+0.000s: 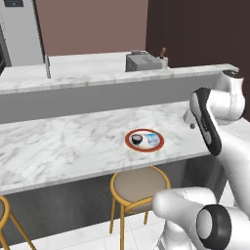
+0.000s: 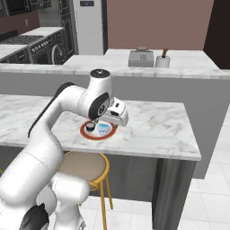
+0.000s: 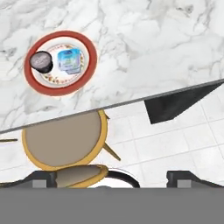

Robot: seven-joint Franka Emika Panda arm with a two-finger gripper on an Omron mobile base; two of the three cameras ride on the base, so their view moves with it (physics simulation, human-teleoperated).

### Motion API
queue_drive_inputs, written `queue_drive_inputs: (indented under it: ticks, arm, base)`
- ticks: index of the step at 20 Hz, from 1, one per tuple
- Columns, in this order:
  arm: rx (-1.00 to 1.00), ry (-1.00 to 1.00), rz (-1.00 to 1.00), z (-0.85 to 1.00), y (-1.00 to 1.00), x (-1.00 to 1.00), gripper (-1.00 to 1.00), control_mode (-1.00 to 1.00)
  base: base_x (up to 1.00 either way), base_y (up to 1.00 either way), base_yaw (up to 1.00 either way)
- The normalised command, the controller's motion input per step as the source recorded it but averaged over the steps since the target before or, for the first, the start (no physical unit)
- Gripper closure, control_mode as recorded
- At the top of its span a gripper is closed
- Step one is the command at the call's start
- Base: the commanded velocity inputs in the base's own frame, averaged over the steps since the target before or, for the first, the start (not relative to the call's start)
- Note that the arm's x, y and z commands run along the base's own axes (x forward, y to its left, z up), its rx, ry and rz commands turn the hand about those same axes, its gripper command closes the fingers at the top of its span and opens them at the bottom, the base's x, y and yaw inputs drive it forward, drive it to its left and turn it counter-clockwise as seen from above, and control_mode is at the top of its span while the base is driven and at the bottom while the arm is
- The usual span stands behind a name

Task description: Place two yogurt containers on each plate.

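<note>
Marble counter (image 1: pixel 63 146) with grey veining is stretching across the kitchen, and behind it a raised grey ledge is running in front of a second marble worktop (image 1: pixel 88 66) where a grey box-like appliance (image 1: pixel 141 62) is sitting beside a small pale pot with a brown handle (image 1: pixel 162 57). On the near counter, close to its front edge, the red-rimmed plate (image 1: pixel 144 140) is lying flat, and it is carrying two of the yogurt containers: the dark cup (image 1: pixel 136 139) and the pale blue-and-white cup (image 1: pixel 152 139) are standing just beside each other inside the rim (from the hand view it is hard to tell whether they are touching). In that view, the dark cup (image 3: pixel 41 62) is sitting near the plate's edge and the pale cup (image 3: pixel 70 60) closer to the middle.

Below the counter's edge, a round stool (image 1: pixel 140 184) with a tan seat and yellow-orange legs is standing on the white tiled floor, almost directly under the plate.

The white arm is reaching over the counter, and the gripper (image 3: pixel 112 177) is hanging high above the stool and the counter edge, looking down. Its two dark fingertips (image 3: pixel 43 177) are standing well apart at the bottom of the hand view, with nothing between them. From the right base view, the hand is hovering above the plate (image 2: pixel 85 133), partly hiding it.
</note>
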Motion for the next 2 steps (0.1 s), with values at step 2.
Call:
queue_drive_inputs:
  ticks: [2]
  arm:
    - [0.07, -0.15, 0.0, 0.37, -0.6, -0.6, -1.0, -1.0]
  base:
    - [0.0, 0.0, 0.0]
